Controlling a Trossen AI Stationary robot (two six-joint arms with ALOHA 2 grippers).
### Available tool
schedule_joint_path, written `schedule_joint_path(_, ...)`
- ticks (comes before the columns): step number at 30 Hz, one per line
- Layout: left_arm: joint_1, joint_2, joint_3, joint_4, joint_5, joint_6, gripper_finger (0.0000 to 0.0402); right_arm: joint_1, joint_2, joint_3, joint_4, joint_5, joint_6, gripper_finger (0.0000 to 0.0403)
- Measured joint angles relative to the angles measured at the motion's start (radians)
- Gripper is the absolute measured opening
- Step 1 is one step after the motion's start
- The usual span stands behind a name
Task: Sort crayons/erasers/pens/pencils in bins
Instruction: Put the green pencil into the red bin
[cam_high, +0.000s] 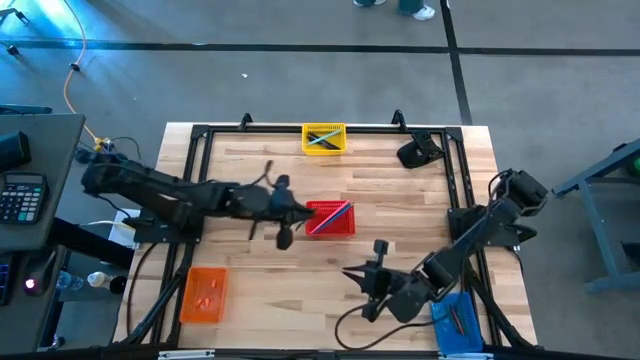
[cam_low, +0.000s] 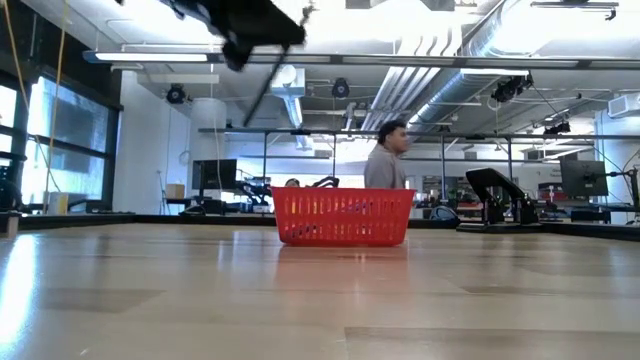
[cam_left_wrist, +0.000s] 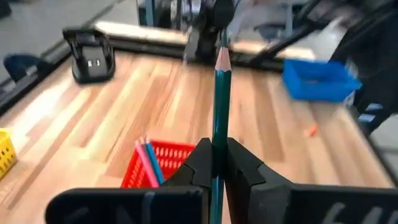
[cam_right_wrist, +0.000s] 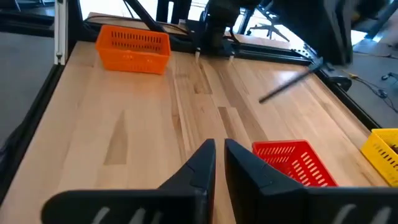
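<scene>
My left gripper (cam_high: 292, 214) is high above the table, just left of the red bin (cam_high: 333, 217), and is shut on a teal-green pencil (cam_left_wrist: 219, 106). The pencil also shows in the low view (cam_low: 268, 85). The red bin holds a pink and a blue pencil (cam_left_wrist: 149, 160). The yellow bin (cam_high: 323, 138) at the far edge holds several thin sticks. The orange bin (cam_high: 204, 294) holds small orange lumps. The blue bin (cam_high: 458, 318) holds dark sticks. My right gripper (cam_high: 355, 273) is shut and empty, high over the table's near right. My left gripper pinches the pencil's shaft (cam_left_wrist: 217, 144) between its two fingers. The sharpened tip (cam_left_wrist: 222, 57) sticks out well past the fingertips. The pencil is lifted clear of the table and hangs slanted below the gripper in the low view.
A black stand (cam_high: 418, 152) sits at the far right corner. A small orange piece (cam_left_wrist: 311, 130) lies on the table near the blue bin. A dark frame rims the table. A person (cam_low: 388, 160) stands in the room beyond the far edge.
</scene>
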Motion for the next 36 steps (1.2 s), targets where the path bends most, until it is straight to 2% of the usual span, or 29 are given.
schedule_joint_path(6, 0.116, 0.153, 0.067, -0.009, 0.137, 0.021, 0.0001, 0.029, 0.0, 0.0, -0.003, 0.057, 0.015, 0.0003)
schedule_joint_path(16, 0.208, 0.363, 0.152, 0.005, 0.182, 0.042, 0.0, 0.029, 0.0, 0.0, -0.004, 0.067, 0.015, 0.0001)
schedule_joint_path(21, 0.204, 0.387, 0.211, -0.015, 0.198, 0.019, 0.0, 0.029, 0.0, 0.0, -0.006, 0.067, 0.012, 0.0)
schedule_joint_path(27, 0.203, 0.342, 0.29, -0.095, 0.208, -0.006, 0.0, 0.029, 0.0, -0.001, -0.011, 0.066, 0.012, 0.0)
schedule_joint_path(30, 0.203, 0.35, 0.295, -0.05, 0.24, -0.049, 0.0, 0.029, 0.0, -0.001, -0.023, 0.067, 0.012, 0.0)
schedule_joint_path(36, 0.204, 0.47, 0.293, 0.046, 0.222, -0.063, 0.0, 0.029, 0.0, -0.002, -0.041, 0.066, 0.016, 0.0)
